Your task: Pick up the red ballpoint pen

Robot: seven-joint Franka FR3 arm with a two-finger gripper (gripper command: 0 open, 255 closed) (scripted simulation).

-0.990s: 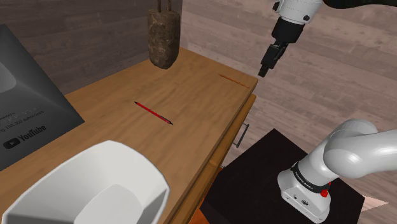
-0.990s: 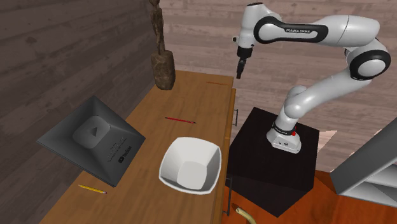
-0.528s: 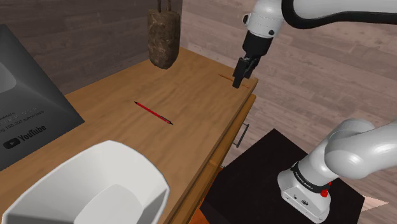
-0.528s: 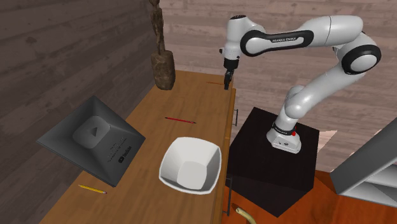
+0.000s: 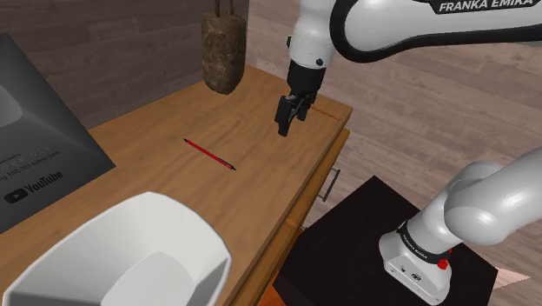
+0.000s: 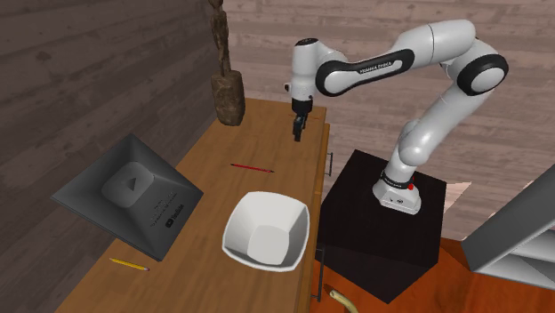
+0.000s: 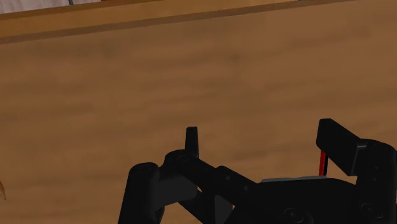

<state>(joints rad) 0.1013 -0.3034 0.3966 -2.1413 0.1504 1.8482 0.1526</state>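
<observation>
The red pen (image 5: 208, 154) lies flat on the wooden table (image 5: 261, 187), slim, with a dark tip toward the bowl; the second exterior view shows the red pen (image 6: 252, 167) near the table's middle. My black gripper (image 5: 283, 130) hangs above the table, to the right of the pen in the shoulder view and well apart from it. The gripper (image 6: 298, 136) points down over the table's far end in the second exterior view. In the wrist view the gripper (image 7: 262, 143) is open with bare wood between its fingers, and a short red sliver (image 7: 322, 163) shows beside one finger.
A white bowl (image 5: 130, 252) stands at the near end, a dark grey plaque (image 5: 35, 139) to its left, a brown sculpture (image 5: 222, 52) at the far end. A thin orange pencil (image 5: 327, 113) lies by the table's far corner, a yellow pencil (image 6: 129, 264) by the plaque.
The gripper came from beyond the table's far corner to over the tabletop, lower and closer to the red pen. The pen has not moved.
</observation>
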